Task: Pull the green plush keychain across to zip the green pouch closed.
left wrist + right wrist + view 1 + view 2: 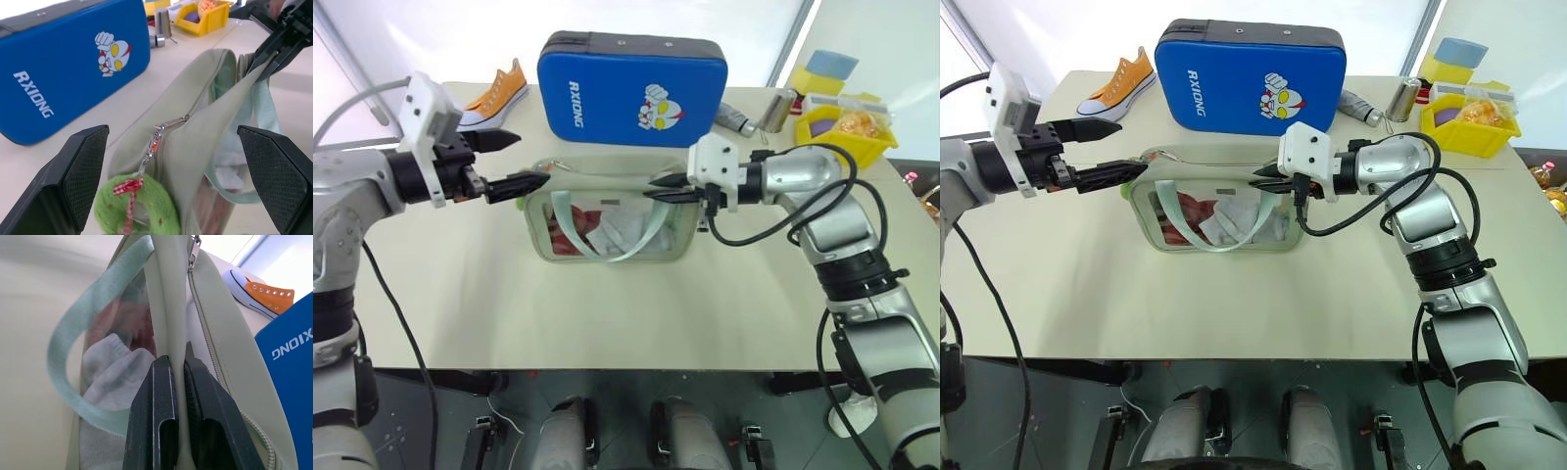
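The right end effector (658, 188), mid-frame, is pinched on the pouch (607, 230) top edge; the left end effector (524, 162), upper left, gapes wide just short of the keychain (137, 208) at the pouch's left end. A thin pinch could slip once the zipper drags, or the left could grab fabric, not plush.

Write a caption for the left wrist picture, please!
Open left claw faces the fuzzy keychain on the pouch; right claw pinches its far end.

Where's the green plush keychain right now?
The green plush keychain hangs from the zipper pull at the green pouch's left end, between the left gripper's open fingers in the left wrist view.
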`<move>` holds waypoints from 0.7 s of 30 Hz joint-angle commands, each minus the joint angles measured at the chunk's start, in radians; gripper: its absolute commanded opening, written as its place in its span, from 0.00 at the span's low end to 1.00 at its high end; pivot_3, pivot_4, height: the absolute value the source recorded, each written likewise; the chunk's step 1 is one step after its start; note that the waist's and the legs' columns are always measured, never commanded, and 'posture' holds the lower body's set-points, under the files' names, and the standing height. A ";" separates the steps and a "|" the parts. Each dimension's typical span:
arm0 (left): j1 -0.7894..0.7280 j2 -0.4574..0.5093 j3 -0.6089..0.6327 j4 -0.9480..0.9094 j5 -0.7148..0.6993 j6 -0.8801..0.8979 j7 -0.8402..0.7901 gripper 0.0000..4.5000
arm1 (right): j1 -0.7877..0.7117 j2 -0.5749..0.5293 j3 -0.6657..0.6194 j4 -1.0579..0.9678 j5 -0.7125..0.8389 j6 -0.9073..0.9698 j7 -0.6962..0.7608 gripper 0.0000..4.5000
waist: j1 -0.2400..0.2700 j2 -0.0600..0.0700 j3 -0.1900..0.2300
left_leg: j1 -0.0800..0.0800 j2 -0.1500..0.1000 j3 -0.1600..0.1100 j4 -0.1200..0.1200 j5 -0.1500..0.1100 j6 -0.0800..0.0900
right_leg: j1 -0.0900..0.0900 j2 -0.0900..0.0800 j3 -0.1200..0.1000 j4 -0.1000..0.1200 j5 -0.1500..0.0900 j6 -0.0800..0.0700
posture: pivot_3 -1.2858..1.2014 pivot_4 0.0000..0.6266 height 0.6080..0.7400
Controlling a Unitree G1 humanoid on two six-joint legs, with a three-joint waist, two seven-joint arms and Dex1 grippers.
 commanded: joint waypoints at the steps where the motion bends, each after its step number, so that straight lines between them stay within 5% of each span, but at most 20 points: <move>1: 0.013 -0.008 0.035 -0.047 -0.033 0.006 0.011 1.00 | 0.015 -0.016 -0.028 -0.079 0.031 0.063 0.033 0.25 | 0.002 0.000 0.000 | 0.000 0.000 0.000 0.000 0.000 0.000 | 0.000 0.000 0.000 0.000 0.000 0.000 | 0.52 0.24 1.00; 6: 0.031 0.010 0.049 -0.002 -0.019 -0.017 0.005 1.00 | 0.022 -0.070 -0.107 -0.194 0.095 0.231 0.023 0.81 | 0.002 0.000 0.000 | 0.000 0.000 0.000 0.000 0.000 0.000 | 0.000 0.000 0.000 0.000 0.000 0.000 | 0.52 0.24 1.00; 12: 0.056 0.102 0.092 0.135 0.037 -0.074 -0.038 1.00 | 0.095 -0.174 -0.187 -0.328 0.167 0.401 0.015 0.81 | 0.001 0.000 0.000 | 0.000 0.000 0.000 0.000 0.000 0.000 | 0.000 0.000 0.000 0.000 0.000 0.000 | 0.52 0.24 1.00; 19: 0.116 0.138 0.072 0.177 0.086 -0.146 -0.080 1.00 | 0.191 -0.123 -0.160 -0.354 0.148 0.394 -0.052 0.81 | 0.001 0.000 0.000 | 0.002 0.000 0.001 -0.001 0.000 0.000 | 0.001 0.000 0.000 0.000 0.000 0.000 | 0.52 0.24 1.00; 21: 0.125 0.134 0.053 0.187 0.105 -0.166 -0.089 1.00 | 0.196 -0.108 -0.151 -0.360 0.154 0.401 -0.057 0.69 | 0.003 0.000 0.000 | 0.002 0.000 0.001 -0.001 0.000 0.000 | 0.001 -0.001 0.000 0.000 0.000 0.000 | 0.52 0.24 1.00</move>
